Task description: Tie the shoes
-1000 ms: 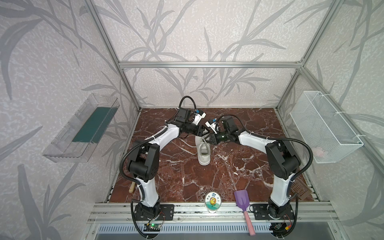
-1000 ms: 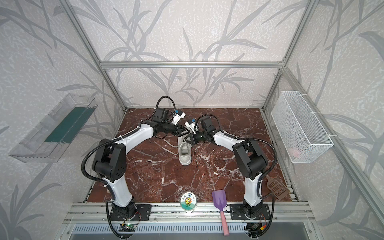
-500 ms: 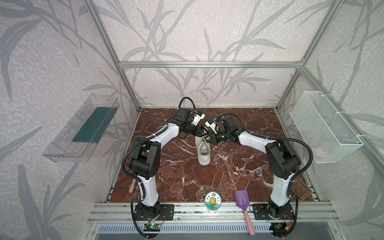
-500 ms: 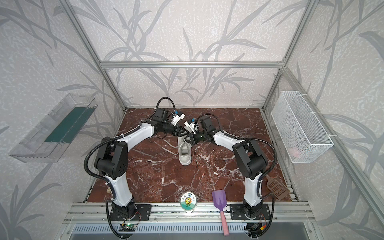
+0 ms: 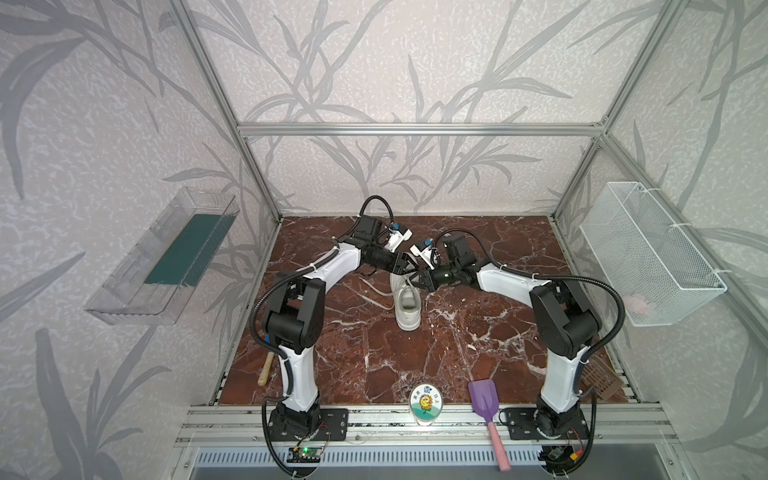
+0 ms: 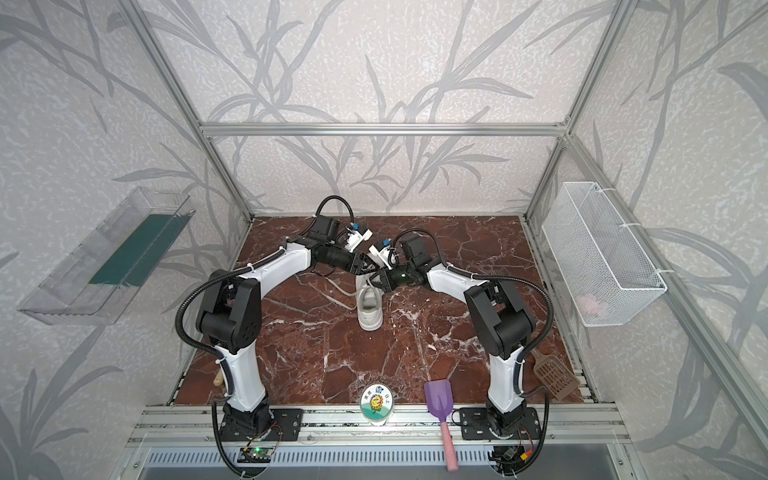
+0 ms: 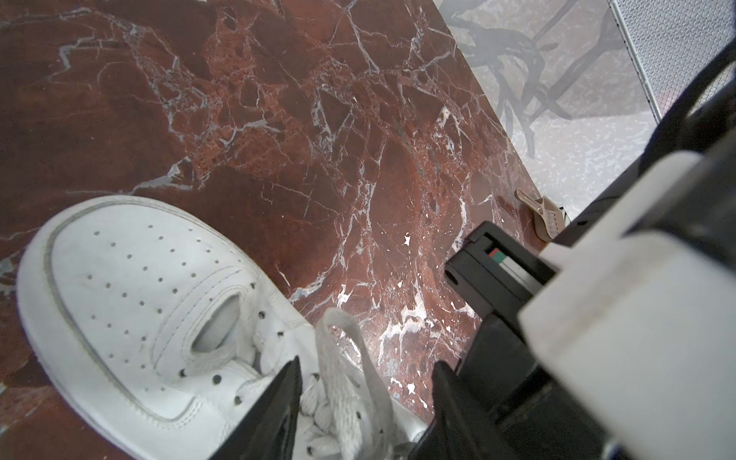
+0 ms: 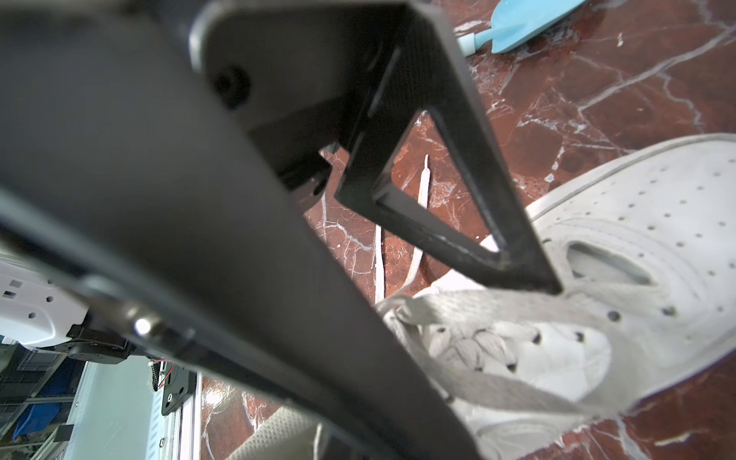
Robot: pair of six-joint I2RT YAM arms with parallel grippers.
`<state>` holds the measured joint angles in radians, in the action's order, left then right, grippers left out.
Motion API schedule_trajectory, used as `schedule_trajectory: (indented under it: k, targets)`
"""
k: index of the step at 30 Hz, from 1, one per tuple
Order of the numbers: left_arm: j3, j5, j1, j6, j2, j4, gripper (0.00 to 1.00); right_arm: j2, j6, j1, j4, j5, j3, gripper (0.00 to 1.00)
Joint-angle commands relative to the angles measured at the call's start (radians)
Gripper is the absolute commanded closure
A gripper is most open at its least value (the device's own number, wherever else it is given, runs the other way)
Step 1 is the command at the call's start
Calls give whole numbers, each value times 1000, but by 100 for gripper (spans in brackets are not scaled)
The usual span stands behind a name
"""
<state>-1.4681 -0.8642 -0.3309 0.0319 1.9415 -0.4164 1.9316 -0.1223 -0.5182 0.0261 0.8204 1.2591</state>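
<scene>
Red marble worktop (image 5: 374, 353), and in its middle the white sneaker (image 5: 405, 322) — long axis running from the arm bases toward the back wall, open heel end nearest the bases. Both arms meet above its lacing. Now the left pincer (image 7: 364, 382): half open, straddling an upright lace loop (image 7: 338, 330), not pinching it. Just beside, the right pincer (image 5: 420, 281) is clamped shut — on what, I cannot tell. That loop sits squarely between the left jaws, so left is nearer.

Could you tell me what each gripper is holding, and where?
The right gripper looks shut on a lace; exactly where is hidden. The left gripper stands open around a lace loop, holding nothing.
</scene>
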Motion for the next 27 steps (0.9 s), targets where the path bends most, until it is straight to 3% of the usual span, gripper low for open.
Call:
schedule_trajectory:
  k: [1, 17, 27]
  targets:
    - [-44, -15, -3, 40, 21, -54, 47, 9, 10, 1, 14, 10, -9, 100]
    - [-80, -21, -16, 34, 54, -49, 62, 20, 24, 0, -11, 10, -15, 100]
    - [-85, -7, -10, 26, 31, -40, 95, 11, 25, 1, -14, 6, -23, 100]
